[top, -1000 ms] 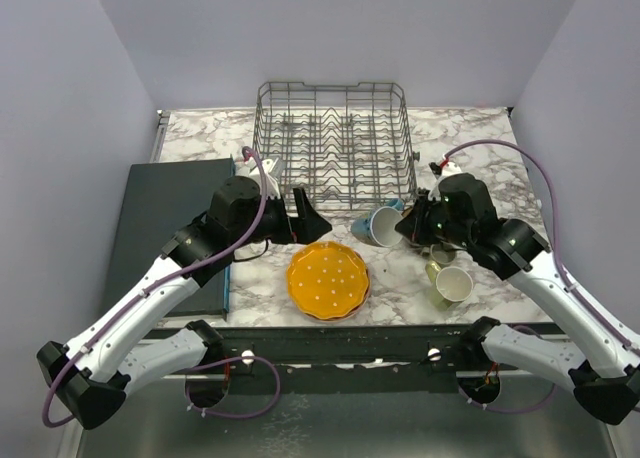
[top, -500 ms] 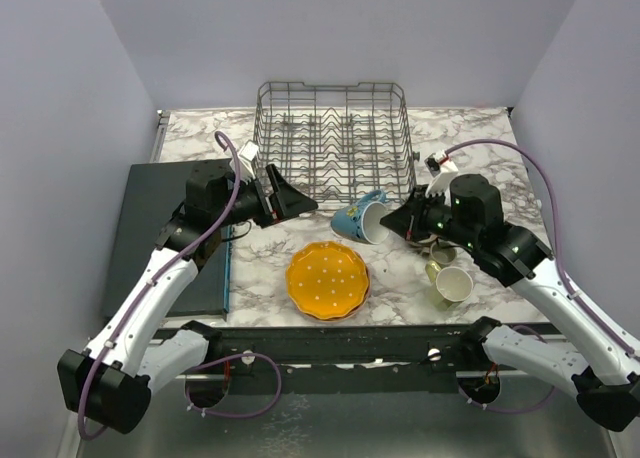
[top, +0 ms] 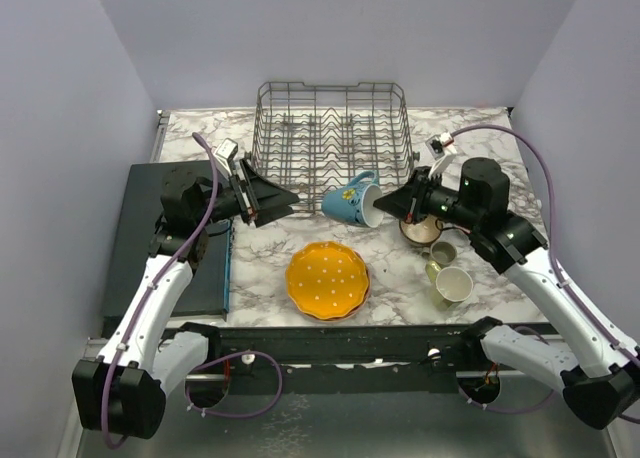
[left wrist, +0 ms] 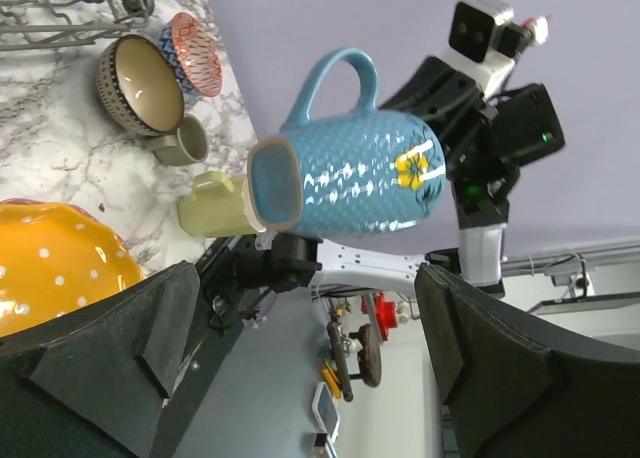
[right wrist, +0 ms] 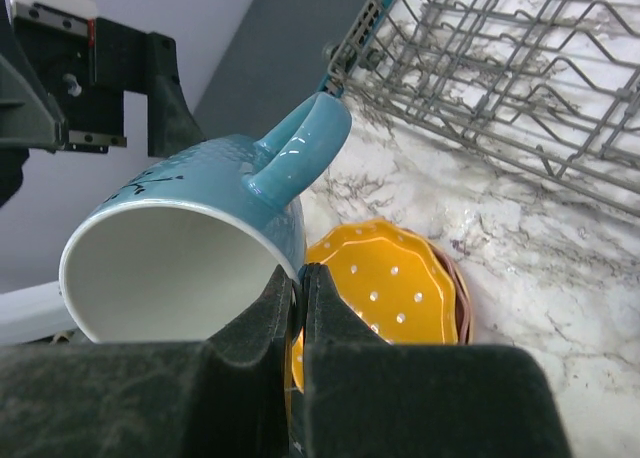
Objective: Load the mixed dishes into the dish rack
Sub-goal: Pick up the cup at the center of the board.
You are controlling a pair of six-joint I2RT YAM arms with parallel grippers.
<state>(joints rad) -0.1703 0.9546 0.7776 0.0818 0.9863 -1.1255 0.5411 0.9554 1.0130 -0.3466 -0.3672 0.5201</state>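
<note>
One blue mug (top: 350,200) hangs tilted in the air just before the dish rack (top: 335,138), its rim pinched by the right gripper (top: 385,206); the left gripper (top: 285,202) gapes wide, empty, beside it.

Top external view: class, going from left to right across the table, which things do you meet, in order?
dark mat → left gripper → blue mug → right gripper → yellow mug
</note>
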